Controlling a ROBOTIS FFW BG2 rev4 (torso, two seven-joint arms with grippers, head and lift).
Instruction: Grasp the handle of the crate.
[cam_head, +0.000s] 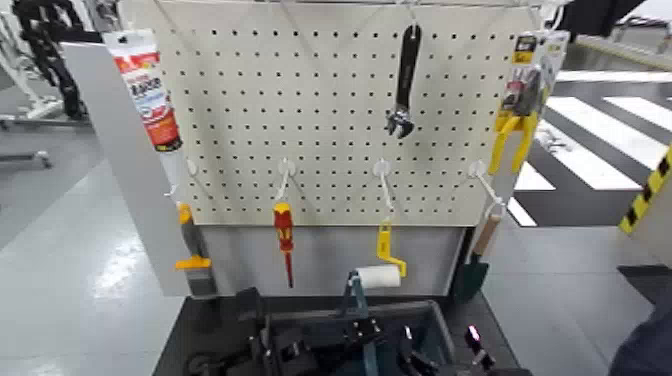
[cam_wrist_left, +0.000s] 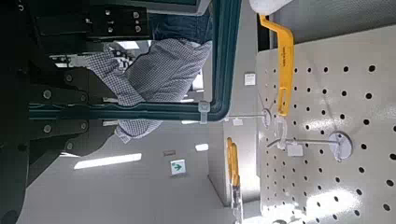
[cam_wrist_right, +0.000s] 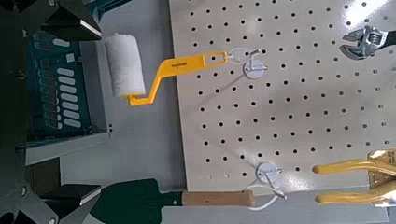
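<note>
One crate (cam_head: 440, 325), one upright handle (cam_head: 357, 292); both grippers low.

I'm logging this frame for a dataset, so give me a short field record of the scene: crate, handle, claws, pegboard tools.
crate: dark blue-grey crate at the bottom of the head view, below the pegboard
handle: upright strip over the crate's middle
left claw: not identifiable
right claw: not identifiable
pegboard tools: paint roller, red screwdriver, wrench, yellow pliers
person: checked sleeve in left wrist view
</note>
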